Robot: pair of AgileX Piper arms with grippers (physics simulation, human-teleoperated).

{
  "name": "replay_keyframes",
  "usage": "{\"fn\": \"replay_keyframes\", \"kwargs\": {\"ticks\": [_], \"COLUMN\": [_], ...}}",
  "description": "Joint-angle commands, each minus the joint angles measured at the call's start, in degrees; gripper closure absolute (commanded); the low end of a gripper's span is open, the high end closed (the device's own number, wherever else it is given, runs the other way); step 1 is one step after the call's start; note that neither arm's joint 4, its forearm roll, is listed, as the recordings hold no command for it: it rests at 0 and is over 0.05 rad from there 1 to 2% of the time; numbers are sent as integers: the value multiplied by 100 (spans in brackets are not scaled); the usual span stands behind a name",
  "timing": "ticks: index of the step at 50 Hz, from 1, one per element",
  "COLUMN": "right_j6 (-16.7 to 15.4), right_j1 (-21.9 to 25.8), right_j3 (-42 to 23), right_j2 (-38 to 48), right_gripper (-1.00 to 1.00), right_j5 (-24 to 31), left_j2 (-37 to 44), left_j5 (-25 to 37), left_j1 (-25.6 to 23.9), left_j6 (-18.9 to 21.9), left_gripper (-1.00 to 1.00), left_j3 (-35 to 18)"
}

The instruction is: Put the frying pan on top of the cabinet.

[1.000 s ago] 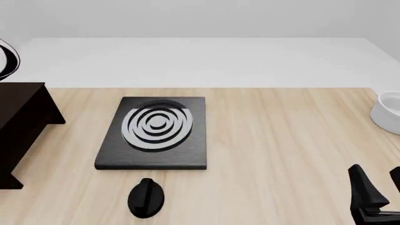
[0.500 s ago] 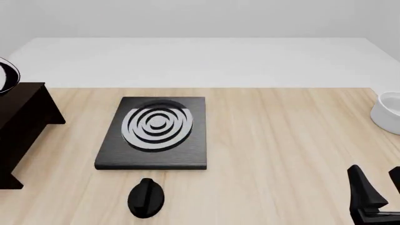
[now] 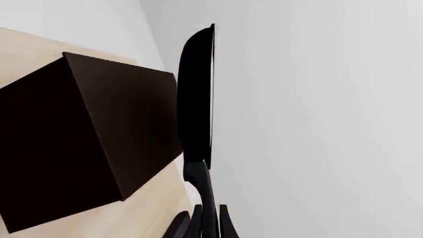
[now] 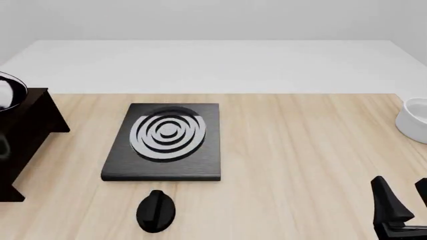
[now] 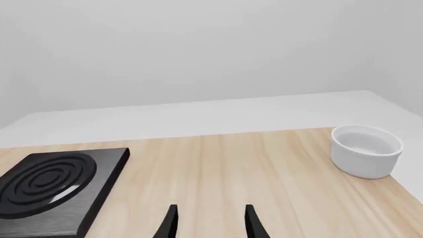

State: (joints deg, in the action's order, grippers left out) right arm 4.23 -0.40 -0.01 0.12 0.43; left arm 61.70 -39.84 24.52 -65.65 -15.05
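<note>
The frying pan (image 4: 9,92) shows at the far left edge of the front view, just over the top of the dark cabinet (image 4: 25,131). In the left wrist view the frying pan (image 3: 197,94) is seen edge-on, close against one face of the cabinet (image 3: 79,144). I cannot tell if they touch. My left gripper (image 3: 203,223) is shut on the pan's thin handle (image 3: 201,188). My right gripper (image 4: 402,210) is open and empty at the near right of the table. It also shows in the right wrist view (image 5: 210,225).
A flat black stove plate (image 4: 167,141) with grey rings lies left of the table's centre and also shows in the right wrist view (image 5: 53,186). A small black oval object (image 4: 155,211) lies in front of it. A white bowl (image 4: 416,120) stands at the right edge.
The frying pan has come down and slightly right, from above the cabinet to just over its top. The right gripper has not moved.
</note>
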Motion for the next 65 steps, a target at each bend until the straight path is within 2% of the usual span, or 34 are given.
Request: {"fn": "replay_keyframes", "kwargs": {"ticks": [1,33,47,65], "right_j6": [2,-87,-105,-151], "right_j1": [-8,40,52,81], "right_j3": [0,0,0,0], "right_j2": [1,2,1,1], "right_gripper": [-100,-100,-100,-100], "right_j5": [6,9,4,0], "left_j2": [411,1244,947,1095], "left_j5": [-590,-1273,-1170,-1318], "left_j1": [-41,197,297,362], "left_j6": [-168,-383,-281,-333], "left_gripper": [100,100,100,100], "left_j3": [15,162,189,287]}}
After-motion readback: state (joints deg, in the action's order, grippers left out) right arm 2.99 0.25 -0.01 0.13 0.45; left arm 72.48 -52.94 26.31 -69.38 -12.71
